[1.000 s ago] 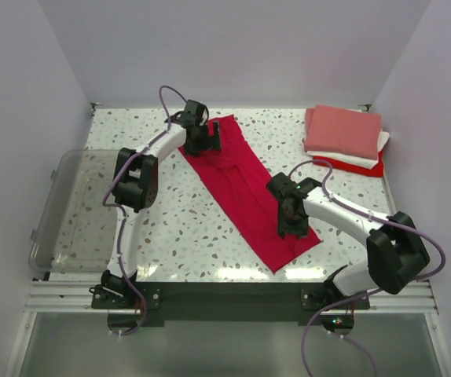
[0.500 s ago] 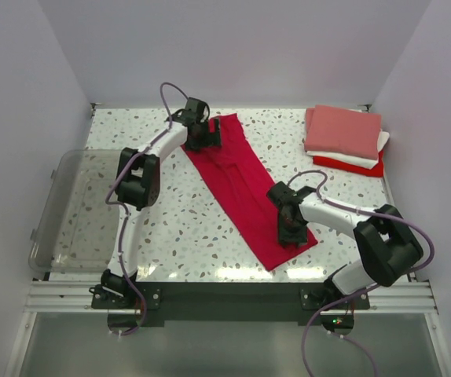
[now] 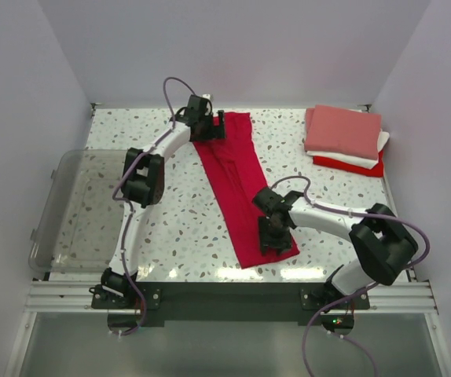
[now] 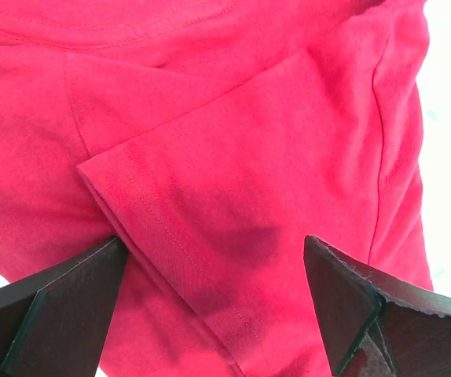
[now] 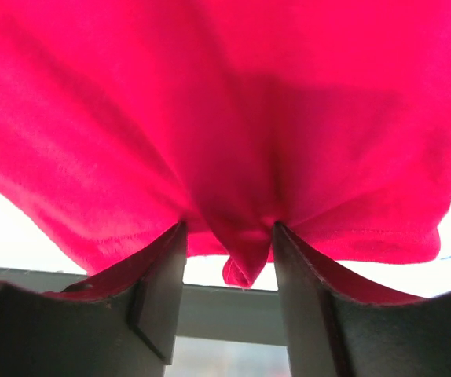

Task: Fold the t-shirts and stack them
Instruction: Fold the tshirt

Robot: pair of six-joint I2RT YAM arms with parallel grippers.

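The right gripper (image 5: 229, 236) is partly open at the near hem of the long crimson-red cotton t-shirt (image 3: 237, 177), apparently for folding; the left gripper (image 4: 214, 275) hovers, released, over its far end.

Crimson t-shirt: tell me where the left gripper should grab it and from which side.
Probably the far end's layered sleeve hem, approached straight down from above. The crimson t-shirt lies flat as a long strip, the open left gripper hangs over that end, and the right gripper is partly open at the near end.
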